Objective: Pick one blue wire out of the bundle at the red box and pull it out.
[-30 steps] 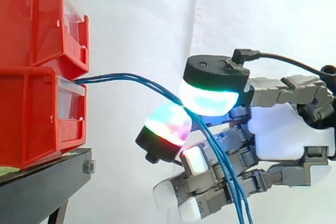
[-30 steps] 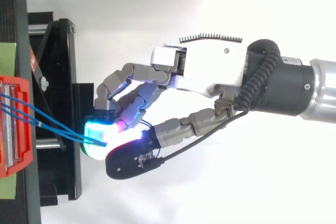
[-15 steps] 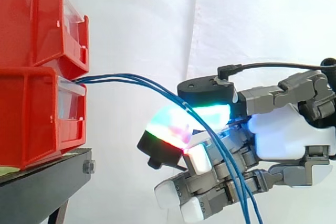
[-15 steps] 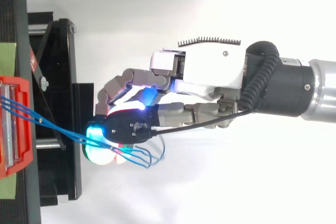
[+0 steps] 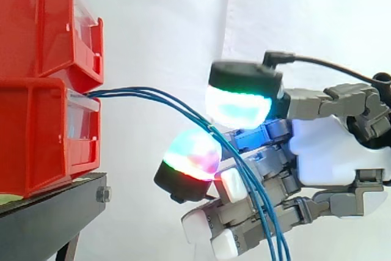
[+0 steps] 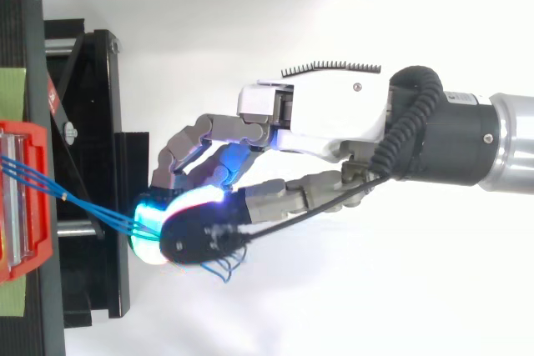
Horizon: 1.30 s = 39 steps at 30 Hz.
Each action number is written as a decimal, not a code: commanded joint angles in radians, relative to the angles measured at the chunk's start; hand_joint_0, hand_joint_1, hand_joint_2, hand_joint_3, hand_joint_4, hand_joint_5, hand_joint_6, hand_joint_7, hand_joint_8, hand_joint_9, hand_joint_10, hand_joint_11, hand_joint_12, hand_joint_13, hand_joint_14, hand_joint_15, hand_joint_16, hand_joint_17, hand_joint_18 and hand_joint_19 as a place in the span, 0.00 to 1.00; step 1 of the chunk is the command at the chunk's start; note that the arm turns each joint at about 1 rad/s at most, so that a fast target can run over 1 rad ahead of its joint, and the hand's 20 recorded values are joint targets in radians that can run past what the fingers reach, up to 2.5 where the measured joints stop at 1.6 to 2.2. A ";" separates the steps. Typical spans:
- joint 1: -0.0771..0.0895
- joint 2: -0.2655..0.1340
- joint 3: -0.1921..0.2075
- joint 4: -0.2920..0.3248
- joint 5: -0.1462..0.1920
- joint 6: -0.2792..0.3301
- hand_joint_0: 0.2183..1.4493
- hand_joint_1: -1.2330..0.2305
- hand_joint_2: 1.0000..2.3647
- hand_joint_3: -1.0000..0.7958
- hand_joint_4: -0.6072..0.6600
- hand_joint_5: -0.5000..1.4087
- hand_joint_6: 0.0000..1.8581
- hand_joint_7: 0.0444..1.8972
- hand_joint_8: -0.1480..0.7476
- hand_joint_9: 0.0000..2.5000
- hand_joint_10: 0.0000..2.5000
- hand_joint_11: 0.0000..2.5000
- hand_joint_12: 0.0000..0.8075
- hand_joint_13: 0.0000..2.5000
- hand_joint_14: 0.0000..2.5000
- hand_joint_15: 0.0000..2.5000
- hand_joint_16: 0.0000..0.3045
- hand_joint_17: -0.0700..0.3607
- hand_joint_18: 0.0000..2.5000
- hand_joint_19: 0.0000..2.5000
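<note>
Three blue wires (image 5: 153,94) leave the front of the lower red box (image 5: 36,132) and arc right and down past the hand (image 5: 336,151). They run through the gap between a raised green-cyan thumb pad (image 5: 238,102) and a lower multicoloured finger pad (image 5: 186,160), lying against the lower pad's right side. The thumb pad stands clear above them. The remaining fingers are curled below, with the wires hanging in front of them. In the top view the wires (image 6: 83,206) stretch from the box (image 6: 25,198) to the glowing pads, where the hand (image 6: 334,114) reaches in from the right.
A second red bin (image 5: 36,22) is stacked on the lower one, both on the black stand (image 5: 43,224) at the left. The stand's frame (image 6: 92,122) lies under the fingertips. A white curtain hangs behind.
The thumb pad, pressed down on the wires half a second ago, has lifted off them again. The wires' loose ends have shifted but still stick out past the thumb pad in the top view.
</note>
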 commanded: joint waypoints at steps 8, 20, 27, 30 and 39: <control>-0.002 0.000 0.001 0.001 0.000 0.000 0.27 0.41 0.01 0.36 0.62 0.18 0.47 0.40 0.51 0.38 0.01 0.24 0.47 0.26 0.01 0.15 0.20 0.48 0.19 0.20; -0.002 -0.001 0.001 0.001 0.000 0.000 0.31 0.31 0.01 0.51 0.58 0.18 0.50 0.36 0.53 0.39 0.01 0.25 0.49 0.28 0.01 0.15 0.21 0.50 0.23 0.19; -0.002 -0.001 0.001 -0.002 0.000 0.000 0.33 0.32 0.01 0.52 0.60 0.17 0.50 0.36 0.53 0.38 0.01 0.25 0.50 0.28 0.01 0.15 0.22 0.51 0.23 0.19; -0.002 0.000 0.007 -0.002 0.000 0.000 0.32 0.35 0.00 0.51 0.66 0.18 0.49 0.34 0.54 0.39 0.01 0.24 0.52 0.29 0.01 0.15 0.23 0.53 0.24 0.19; -0.002 0.002 0.021 -0.008 -0.012 0.000 0.28 0.46 0.01 0.40 0.67 0.18 0.46 0.38 0.54 0.40 0.01 0.24 0.51 0.28 0.01 0.16 0.23 0.52 0.22 0.20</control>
